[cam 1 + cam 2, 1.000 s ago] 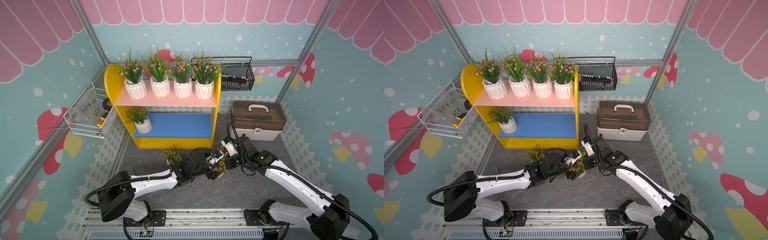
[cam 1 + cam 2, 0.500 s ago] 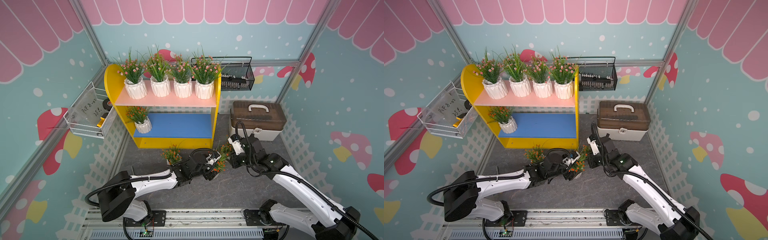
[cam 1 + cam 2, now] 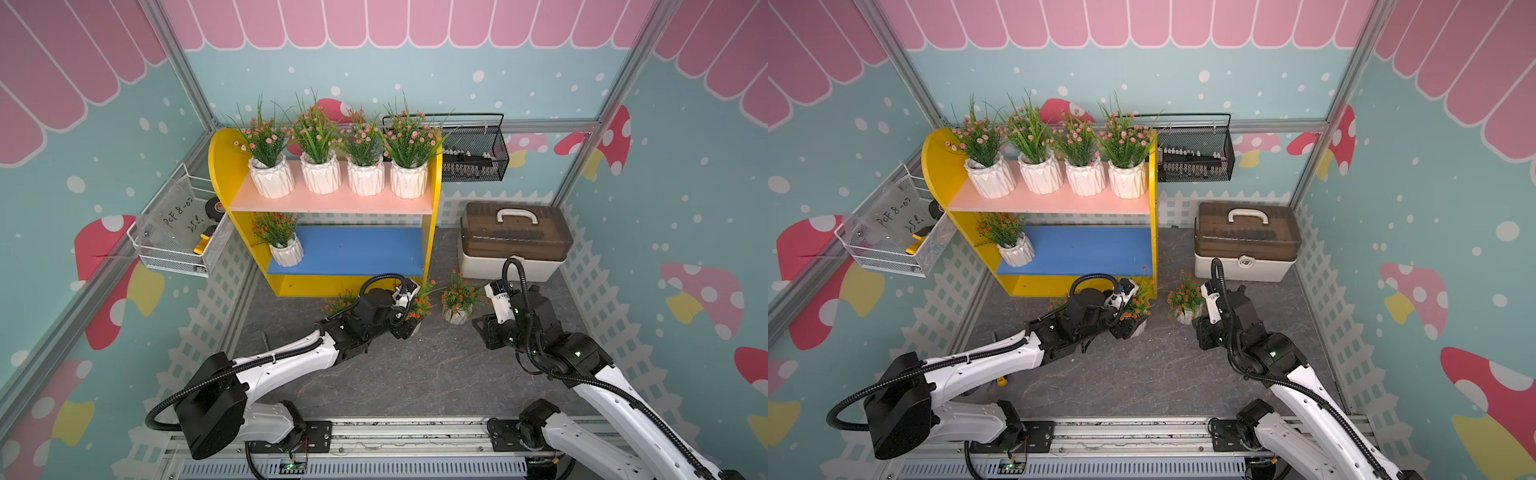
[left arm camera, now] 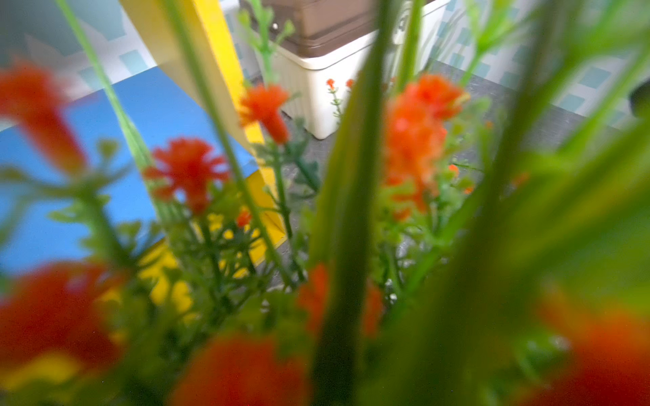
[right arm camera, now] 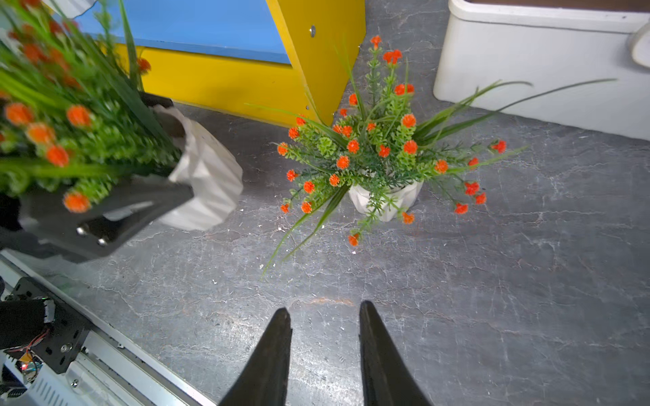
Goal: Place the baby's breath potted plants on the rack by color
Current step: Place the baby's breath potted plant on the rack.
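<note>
The step in hand looks like the left arm's carry of an orange-red plant to the rack (image 3: 430, 249). Its blue lower board (image 3: 361, 249) holds one placed plant (image 3: 279, 237) at the left end, and four pink-blossomed plants (image 3: 361, 166) fill the pink upper board (image 3: 332, 202). To do it well, the left gripper (image 5: 183, 161) should first bring its pot upright, since the right wrist view shows it tilted. It should then raise the pot over the blue board's near edge and slip the sprigs under the pink board without brushing it. The pot belongs just right of the placed plant, with room left for two more. The rack's yellow right panel is close, so the path is best taken from the near side, not across that panel.

A waiting plant (image 3: 338, 300) with orange-red blossoms stands on the floor left of the left arm's wrist, partly hidden by it. The left gripper is clamped around the outside of the held plant's white pot (image 5: 207, 182), one finger on each side. This pot sits just near of the rack's right front corner, and it is held up off the grey floor (image 5: 492, 281). Further right, a free plant (image 5: 373, 158) stands upright between the rack and the white storage box (image 3: 478, 262). The right gripper (image 5: 324, 306) has its jaws apart and empty, and the free plant lies ahead of its fingertips, apart from them.
</note>
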`<action>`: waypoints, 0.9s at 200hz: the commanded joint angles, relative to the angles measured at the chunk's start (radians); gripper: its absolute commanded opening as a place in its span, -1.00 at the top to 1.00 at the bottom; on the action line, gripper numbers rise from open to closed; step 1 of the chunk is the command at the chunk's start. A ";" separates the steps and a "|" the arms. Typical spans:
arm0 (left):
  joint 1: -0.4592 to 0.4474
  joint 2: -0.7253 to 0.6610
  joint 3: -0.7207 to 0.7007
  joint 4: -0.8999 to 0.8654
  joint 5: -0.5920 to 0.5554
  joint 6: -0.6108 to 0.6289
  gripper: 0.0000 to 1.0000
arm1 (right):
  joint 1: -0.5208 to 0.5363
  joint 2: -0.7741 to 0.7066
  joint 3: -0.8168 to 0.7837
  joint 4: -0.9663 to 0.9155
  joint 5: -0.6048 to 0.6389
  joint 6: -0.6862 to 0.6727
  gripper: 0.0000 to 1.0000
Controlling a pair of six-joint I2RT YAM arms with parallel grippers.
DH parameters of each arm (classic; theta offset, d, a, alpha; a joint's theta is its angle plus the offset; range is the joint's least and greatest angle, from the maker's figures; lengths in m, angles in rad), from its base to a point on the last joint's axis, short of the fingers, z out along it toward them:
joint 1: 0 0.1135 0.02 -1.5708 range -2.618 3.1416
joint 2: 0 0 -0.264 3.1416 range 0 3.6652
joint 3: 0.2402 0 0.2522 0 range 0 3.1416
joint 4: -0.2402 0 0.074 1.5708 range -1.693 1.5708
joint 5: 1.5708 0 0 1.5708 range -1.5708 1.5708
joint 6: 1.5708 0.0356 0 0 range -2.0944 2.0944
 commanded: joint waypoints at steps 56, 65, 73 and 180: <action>0.161 0.004 0.217 -0.038 -0.077 -0.048 -0.31 | -0.006 -0.032 -0.027 -0.020 0.020 0.023 0.34; 0.185 0.011 0.231 -0.035 -0.074 -0.062 -0.31 | -0.006 -0.033 -0.028 -0.019 0.019 0.022 0.34; 0.207 0.017 0.240 -0.028 -0.061 -0.068 -0.31 | -0.006 -0.034 -0.029 -0.019 0.018 0.022 0.34; 0.473 0.141 0.346 0.003 -0.096 -0.144 -0.32 | -0.008 -0.061 -0.033 -0.040 0.017 0.025 0.34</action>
